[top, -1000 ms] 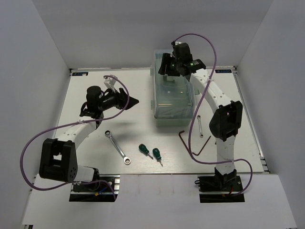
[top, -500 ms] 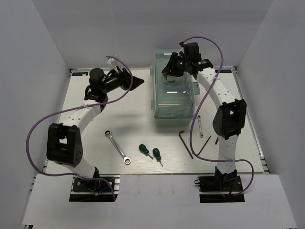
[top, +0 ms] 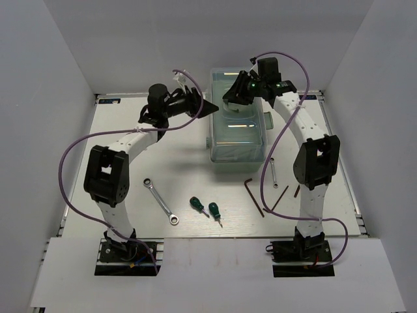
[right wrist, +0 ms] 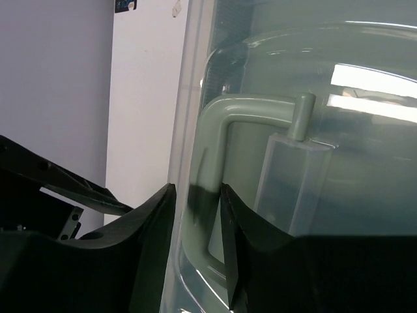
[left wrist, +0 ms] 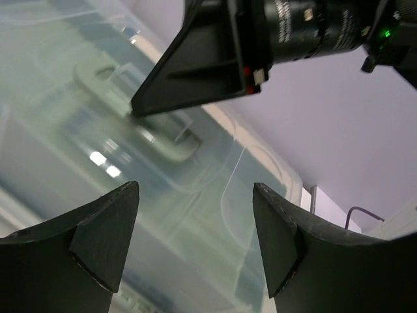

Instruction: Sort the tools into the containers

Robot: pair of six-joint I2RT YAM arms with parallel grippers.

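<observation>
— At the far side of the table (top: 189, 163), what stands there?

— One box (top: 236, 160), pale green, its lid (top: 251, 134) down, with a handle (right wrist: 218, 120) on top.

— And the right gripper (right wrist: 197, 192)?

— Low over the lid, right at the handle. Its fingers (right wrist: 150, 254) stand close, with only a narrow gap, and one leg of the handle shows in that gap. Seen from the left wrist, its dark tip meets the handle. I cannot tell whether it pinches the handle or only straddles it.

— The left gripper (left wrist: 195, 189)?

— Jaws spread wide, nothing between them. It hangs at the box's left edge and points across the lid toward the right gripper, near it.

— Where are the tools?

— All lie on the table, on the near side of the box. The long wrench (top: 161, 200) lies slantwise toward the left. The two screwdrivers (top: 197, 205) (top: 214, 213) lie side by side just right of it, about mid-table. The short wrench (top: 273, 172) lies just off the box's near right corner. The hex keys (top: 253, 196) (top: 280, 197) lie just nearer than it, close together.

— Does anything touch the box?

— Only the right gripper, at the handle. The tools lie apart from it, with the short wrench nearest.
</observation>
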